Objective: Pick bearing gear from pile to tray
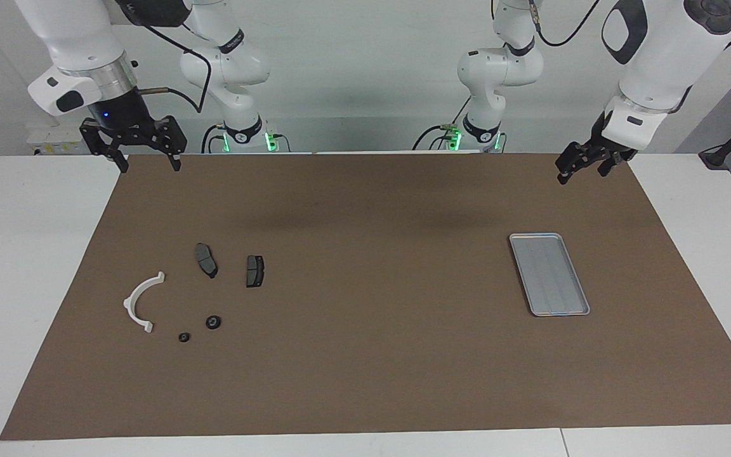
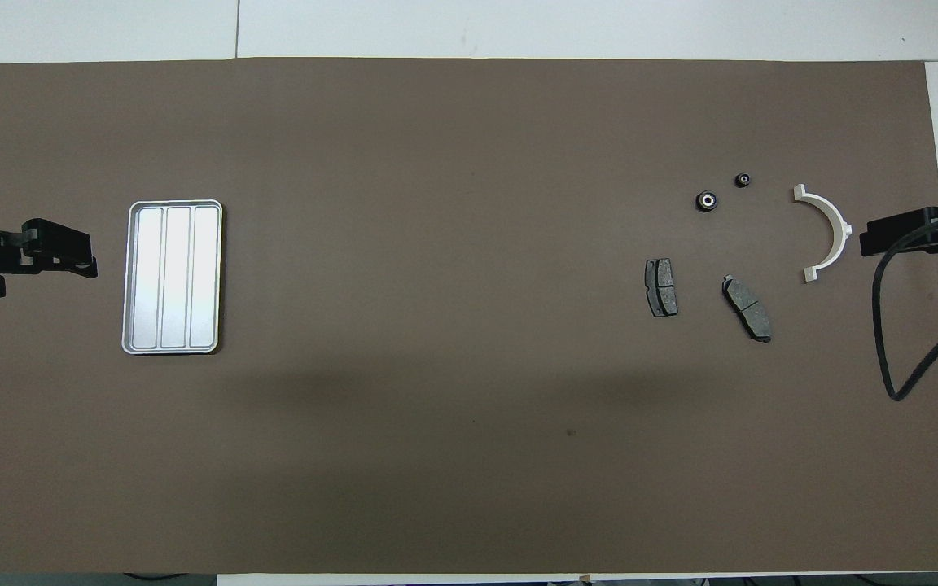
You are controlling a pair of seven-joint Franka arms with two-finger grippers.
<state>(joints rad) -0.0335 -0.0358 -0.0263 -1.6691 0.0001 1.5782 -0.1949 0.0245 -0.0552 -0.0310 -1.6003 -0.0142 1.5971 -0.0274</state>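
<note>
So the tray (image 1: pixel 549 274) sits toward the left arm's end of the mat (image 1: pixel 365 355). The pile's at the right arm's end: two brake pads (image 1: pixel 206 259) nearer the robots, plastic arc (image 1: pixel 140 303) beside them, two round pieces (image 1: pixel 214 322) farther out.

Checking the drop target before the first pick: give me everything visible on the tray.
The tray is a flat, rectangular, silver-grey piece that looks like metal, with rounded corners, a low raised rim and lengthwise ribs splitting its floor into three strips. It lies flat on the brown mat at the left arm's end of the table, long side running away from the robots, slightly skewed to the mat's edges. Nothing is in it and nothing touches it apart from the mat under it.
</note>
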